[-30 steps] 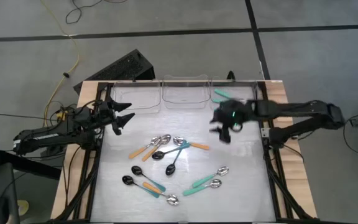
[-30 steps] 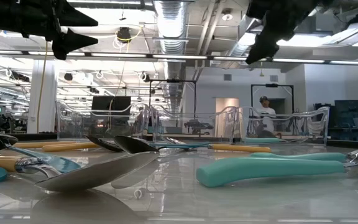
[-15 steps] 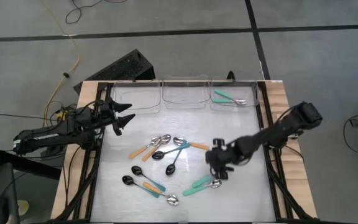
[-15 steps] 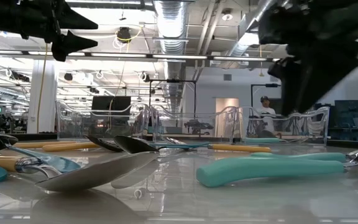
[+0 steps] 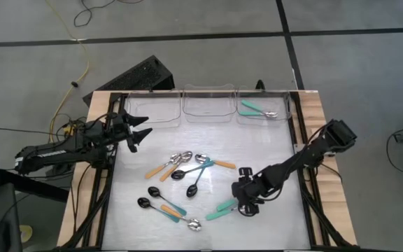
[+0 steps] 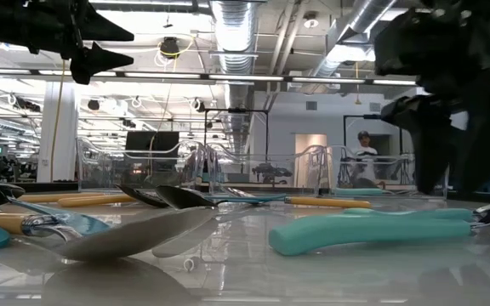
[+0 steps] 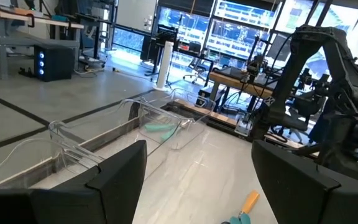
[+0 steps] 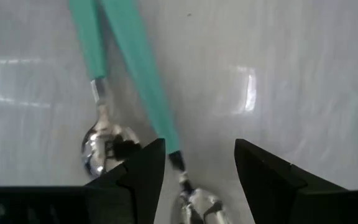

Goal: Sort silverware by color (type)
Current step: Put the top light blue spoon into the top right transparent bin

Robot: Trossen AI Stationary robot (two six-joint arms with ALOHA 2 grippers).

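Note:
Two teal-handled spoons [image 5: 224,207] lie side by side flat on the table's near right part. My right gripper [image 5: 246,200] is low over them, open and pointing down. In the right wrist view its fingers stand on either side of one spoon's neck [image 8: 174,154], with the other spoon's bowl [image 8: 103,147] beside the gripper [image 8: 199,147]. Orange-handled spoons [image 5: 162,169] and blue-handled, black-bowled spoons [image 5: 194,183] lie mixed at the table's middle. Two teal spoons lie in the far right bin. My left gripper [image 5: 140,130] waits open above the table's left side.
Three clear bins stand along the far edge: left [image 5: 149,112], middle [image 5: 207,106] and right [image 5: 278,105]. More spoons lie near the near edge [image 5: 161,207]. In the low view a teal handle [image 6: 368,229] lies close in front. A person stands far off in the room [image 6: 365,153].
My right gripper has moved from near the far right bin toward the table's near edge and down, ending low over the two teal spoons. The left arm has kept still, and no spoon on the table has moved.

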